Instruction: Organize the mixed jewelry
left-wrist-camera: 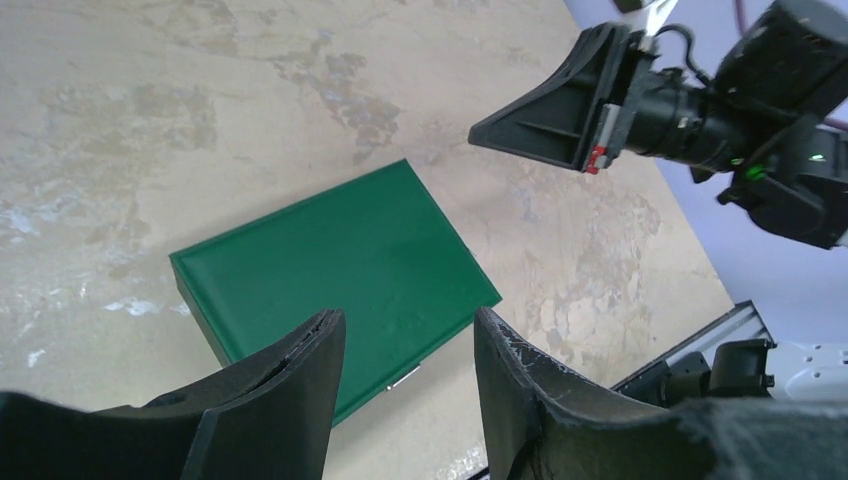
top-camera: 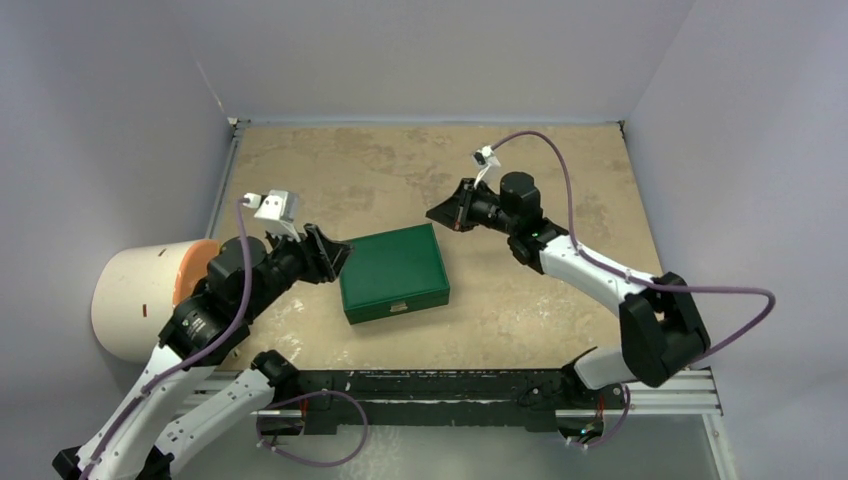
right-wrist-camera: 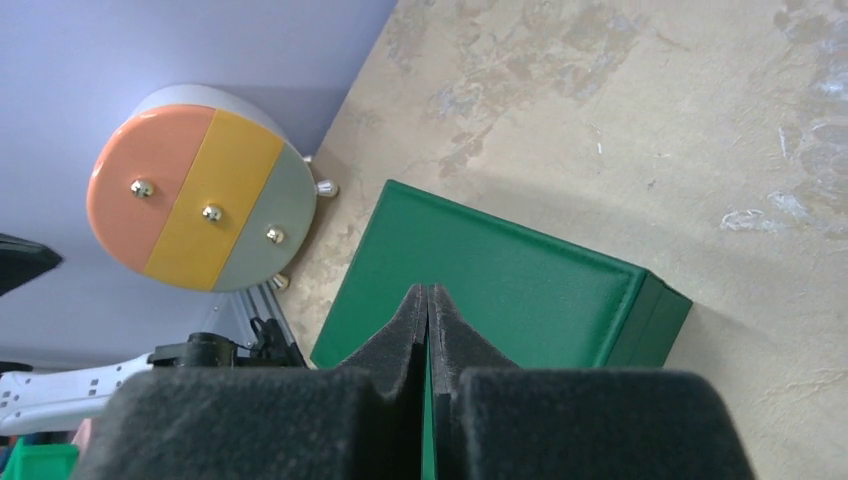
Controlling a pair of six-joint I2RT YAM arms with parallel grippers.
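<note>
Currently no mixed jewelry visible, perhaps inside closed green box [top-camera: 394, 271]; left gripper [left-wrist-camera: 408, 325] half open, empty, right gripper [right-wrist-camera: 428, 296] pressed shut, empty; risks shoving box sideways if lid [right-wrist-camera: 500, 285] pried with 1 jaw.

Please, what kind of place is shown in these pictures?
Probably a robot test bench in a lab: plain panels wall in a table, and the left arm and right arm are bolted to a metal rail at its edge.

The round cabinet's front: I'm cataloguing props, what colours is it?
The round cabinet shows peach, yellow and grey-green stripes; best in the right wrist view.
</note>
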